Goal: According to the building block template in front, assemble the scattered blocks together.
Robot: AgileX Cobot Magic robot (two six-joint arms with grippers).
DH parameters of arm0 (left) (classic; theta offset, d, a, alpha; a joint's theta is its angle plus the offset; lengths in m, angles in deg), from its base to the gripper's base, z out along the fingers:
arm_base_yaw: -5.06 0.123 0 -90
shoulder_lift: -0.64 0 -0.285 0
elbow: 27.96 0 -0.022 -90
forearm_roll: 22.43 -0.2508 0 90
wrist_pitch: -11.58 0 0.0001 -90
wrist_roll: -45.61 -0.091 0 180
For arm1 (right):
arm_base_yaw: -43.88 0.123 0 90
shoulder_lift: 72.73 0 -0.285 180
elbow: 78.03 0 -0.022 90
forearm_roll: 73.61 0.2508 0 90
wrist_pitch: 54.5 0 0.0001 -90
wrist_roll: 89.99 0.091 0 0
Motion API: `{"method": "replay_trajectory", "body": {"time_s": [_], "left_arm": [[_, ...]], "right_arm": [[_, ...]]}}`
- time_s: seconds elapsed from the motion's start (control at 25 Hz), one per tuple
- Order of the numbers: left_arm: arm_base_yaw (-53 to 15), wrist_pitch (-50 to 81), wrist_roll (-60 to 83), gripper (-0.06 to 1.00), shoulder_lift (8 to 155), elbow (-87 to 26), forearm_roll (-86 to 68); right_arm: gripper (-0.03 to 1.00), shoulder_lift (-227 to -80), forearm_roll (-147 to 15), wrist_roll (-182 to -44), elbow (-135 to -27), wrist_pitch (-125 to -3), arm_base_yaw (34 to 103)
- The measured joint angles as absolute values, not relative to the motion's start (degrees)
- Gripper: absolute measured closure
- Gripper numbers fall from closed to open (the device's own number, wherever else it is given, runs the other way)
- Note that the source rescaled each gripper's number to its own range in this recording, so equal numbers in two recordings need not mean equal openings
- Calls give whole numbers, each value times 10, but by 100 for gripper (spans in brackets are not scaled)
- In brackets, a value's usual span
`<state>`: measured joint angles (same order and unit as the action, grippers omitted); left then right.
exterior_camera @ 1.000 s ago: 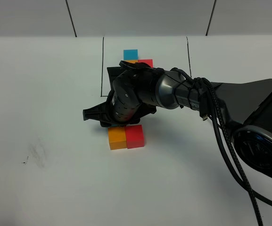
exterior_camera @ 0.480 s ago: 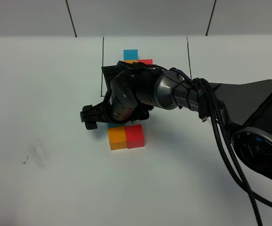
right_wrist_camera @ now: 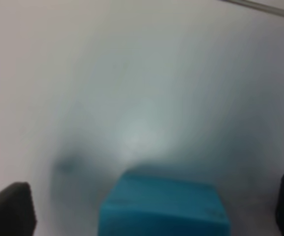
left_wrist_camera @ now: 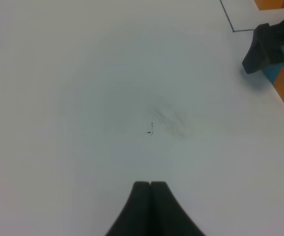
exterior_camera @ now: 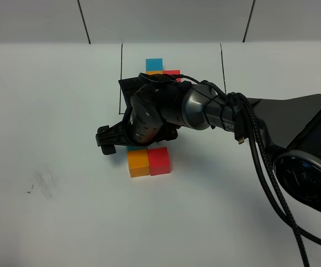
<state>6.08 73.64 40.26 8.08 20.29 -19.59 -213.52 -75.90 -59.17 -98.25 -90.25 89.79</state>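
Over the loose blocks near mid-table, the right gripper (right_wrist_camera: 151, 206) stood with its jaws spread wide and nothing held; in the wrist view the blue block (right_wrist_camera: 164, 206) sat on the table between the two fingers, apart from both. From the high camera only a sliver of that blue block (exterior_camera: 133, 148) showed, behind and touching the orange block (exterior_camera: 138, 163), which sat against the red block (exterior_camera: 159, 161). The template (exterior_camera: 159, 69) lay farther back inside its black frame, mostly hidden by the arm.

Step judged: blue block just set down as the last piece of the L; the release looked done. Next move should be a straight lift clear of the block without brushing it, then a check of the layout against the template, which cannot be confirmed while the wrist covers the join.

Against the earliest frame: the fingers were narrower then and had since spread wide; the wrist sat a touch lower there. Orange and red blocks had not moved.

The left gripper (left_wrist_camera: 150, 189) was clenched, empty, well apart over bare table (left_wrist_camera: 82, 73).
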Motion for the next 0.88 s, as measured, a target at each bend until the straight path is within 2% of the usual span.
{"method": "replay_trajectory", "body": {"time_s": [0.88], "left_arm": [[61,736,403,94,81,203,-196]], "right_arm": [[-3,-2038,-829,-585,-969,-938,893]]}}
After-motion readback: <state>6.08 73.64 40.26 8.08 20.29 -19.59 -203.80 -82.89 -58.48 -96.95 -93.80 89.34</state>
